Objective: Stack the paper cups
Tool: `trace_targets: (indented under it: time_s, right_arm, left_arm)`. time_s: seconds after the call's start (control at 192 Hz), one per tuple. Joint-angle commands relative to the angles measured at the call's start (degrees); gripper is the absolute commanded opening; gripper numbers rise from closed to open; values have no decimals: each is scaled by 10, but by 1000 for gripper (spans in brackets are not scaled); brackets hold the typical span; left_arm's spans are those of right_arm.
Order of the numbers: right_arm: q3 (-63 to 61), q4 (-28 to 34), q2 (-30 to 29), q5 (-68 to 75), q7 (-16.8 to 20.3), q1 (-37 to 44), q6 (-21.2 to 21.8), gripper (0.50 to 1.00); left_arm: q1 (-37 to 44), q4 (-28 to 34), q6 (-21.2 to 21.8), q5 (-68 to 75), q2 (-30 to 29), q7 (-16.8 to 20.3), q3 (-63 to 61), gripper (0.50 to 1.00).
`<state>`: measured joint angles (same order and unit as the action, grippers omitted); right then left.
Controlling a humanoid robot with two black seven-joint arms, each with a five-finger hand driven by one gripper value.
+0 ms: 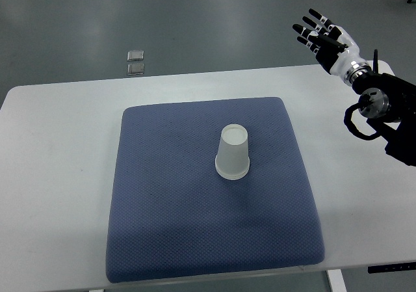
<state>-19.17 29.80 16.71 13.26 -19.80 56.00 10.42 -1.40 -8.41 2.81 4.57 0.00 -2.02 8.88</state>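
A white paper cup (233, 152) stands upside down near the middle of the blue cushion mat (169, 227). It looks like a stack, but I cannot tell how many cups it holds. My right hand (321, 33) is raised above the table's far right corner, well away from the cup, with its fingers spread and holding nothing. The left arm is out of view.
The mat lies on a white table (58, 175). Two small square metal plates (136, 62) lie on the grey floor beyond the table's far edge. The right arm's black forearm (383, 110) hangs over the table's right edge.
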Motion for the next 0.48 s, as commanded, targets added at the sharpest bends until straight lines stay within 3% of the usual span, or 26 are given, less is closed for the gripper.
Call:
trace_targets:
  time_s: [0.0,0.47]
  right_arm:
    - [-2,-1,1,-1,-2,-4,-1,913]
    - [-4,-3,0,1,-5,-11,-2,913]
  left_arm:
    - [0,0,0,0,0,0,0,1000]
    - [0,0,0,0,0,0,0,1000]
